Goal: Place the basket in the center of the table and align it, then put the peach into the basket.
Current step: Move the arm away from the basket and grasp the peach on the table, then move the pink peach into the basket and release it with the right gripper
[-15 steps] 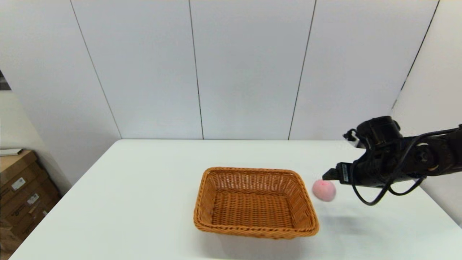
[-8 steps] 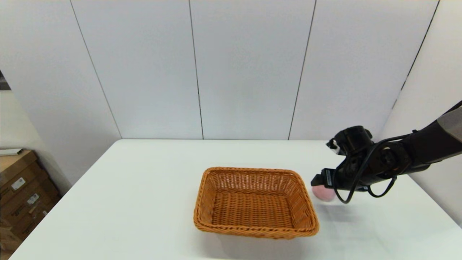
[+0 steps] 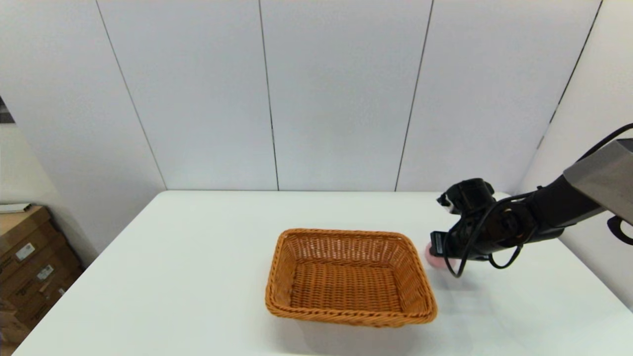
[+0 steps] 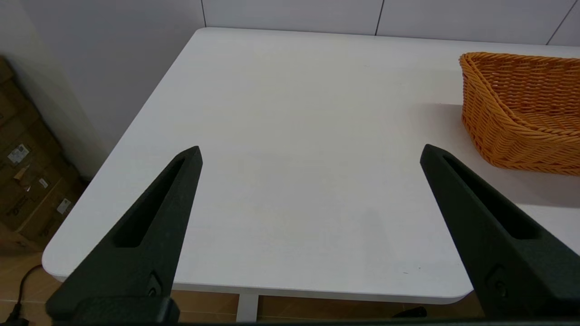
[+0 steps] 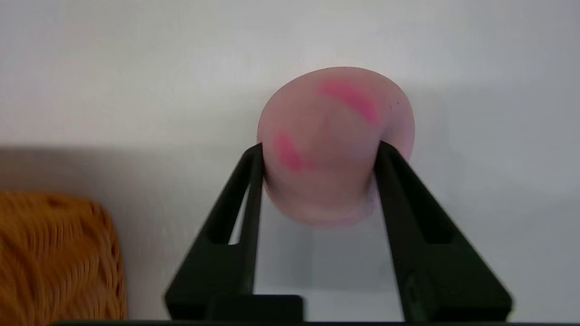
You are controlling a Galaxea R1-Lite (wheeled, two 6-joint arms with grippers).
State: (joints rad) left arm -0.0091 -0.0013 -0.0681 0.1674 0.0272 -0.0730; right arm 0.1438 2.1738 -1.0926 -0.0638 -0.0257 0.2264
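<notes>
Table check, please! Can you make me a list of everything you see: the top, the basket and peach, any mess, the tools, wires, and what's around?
Surface: white table, bare where visible.
Job's things: basket mid-table, nothing inside; peach on the table beside it.
Clutter: nothing seen.
Grippers: right tool closed on the peach, fingers against both its sides; left tool open, short of the table's front edge.
Cables: black cable looped on the right arm.
Surroundings: white wall panels, cardboard boxes left.

One basket, one peach, two grippers

On one white table [image 3: 198,277]: a single wicker basket [image 3: 350,277] and a single pink peach [image 5: 335,145]; also two black grippers, right gripper [image 5: 319,151] and left gripper [image 4: 310,151]. Cardboard boxes [image 3: 29,267] number several.
</notes>
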